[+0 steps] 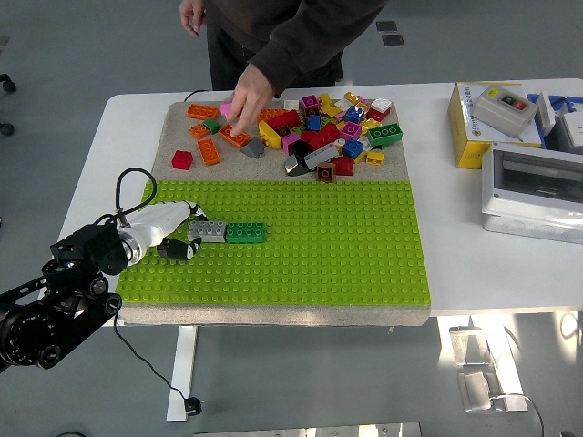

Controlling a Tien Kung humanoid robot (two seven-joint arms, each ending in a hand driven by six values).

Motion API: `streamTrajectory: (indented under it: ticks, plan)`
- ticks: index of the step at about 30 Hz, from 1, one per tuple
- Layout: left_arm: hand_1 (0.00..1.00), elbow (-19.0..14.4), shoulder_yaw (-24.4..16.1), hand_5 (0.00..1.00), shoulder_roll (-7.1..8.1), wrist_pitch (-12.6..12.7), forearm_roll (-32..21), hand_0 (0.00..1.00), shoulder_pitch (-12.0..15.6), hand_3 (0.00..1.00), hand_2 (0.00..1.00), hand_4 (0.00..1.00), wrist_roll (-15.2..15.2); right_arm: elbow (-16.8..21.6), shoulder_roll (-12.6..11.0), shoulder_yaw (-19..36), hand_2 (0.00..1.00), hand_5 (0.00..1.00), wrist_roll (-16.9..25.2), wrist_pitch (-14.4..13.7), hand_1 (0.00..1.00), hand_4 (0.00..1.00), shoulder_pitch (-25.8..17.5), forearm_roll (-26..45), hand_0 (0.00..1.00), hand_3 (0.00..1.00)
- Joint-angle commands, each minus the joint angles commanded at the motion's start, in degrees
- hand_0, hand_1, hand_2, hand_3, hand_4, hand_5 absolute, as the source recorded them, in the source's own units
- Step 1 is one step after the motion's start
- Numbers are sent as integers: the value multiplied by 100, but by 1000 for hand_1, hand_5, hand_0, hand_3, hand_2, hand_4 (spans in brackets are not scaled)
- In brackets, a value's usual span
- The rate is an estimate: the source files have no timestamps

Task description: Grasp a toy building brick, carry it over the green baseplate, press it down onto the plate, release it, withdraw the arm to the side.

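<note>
The green baseplate lies on the near half of a tan mat. A grey brick sits on its left part, end to end with a green brick. My left hand, white with dark fingertips, is at the grey brick's left end, fingers curled onto it. A pile of loose coloured bricks lies on the bare tan strip behind the plate. A person's hand hovers over the strip's left part, with a pink brick at its fingers. My right arm is out of view.
A yellow box with a switch unit and a grey-white enclosure stand at the table's right. A black cable loops by my left wrist. Orange, red and green bricks lie at the strip's left.
</note>
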Motion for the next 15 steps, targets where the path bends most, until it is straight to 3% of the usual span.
streamTrajectory:
  ticks: [2,3,8,9,15]
  plan:
    - [959,-8,-8,157,1,4,-8,998,1,557,951,409,-9,0,1,0,624,998,-2,-1,567,419,-1,1,642,761]
    - [958,-13,-13,153,2,6,-10,998,2,694,950,445,-13,0,1,1,624,998,-4,-1,568,420,-1,1,642,761]
    - [958,-62,-39,153,13,4,-22,998,5,694,950,445,-27,0,1,28,624,998,-14,3,568,420,-2,-26,642,761]
    - [957,-77,-46,151,16,2,-26,998,6,761,952,460,-28,0,1,33,624,998,-15,4,568,419,-2,-32,643,761]
    - [957,-141,-76,152,34,-8,-46,998,8,764,952,465,-30,0,-3,43,624,998,-15,4,565,420,-3,-38,643,761]
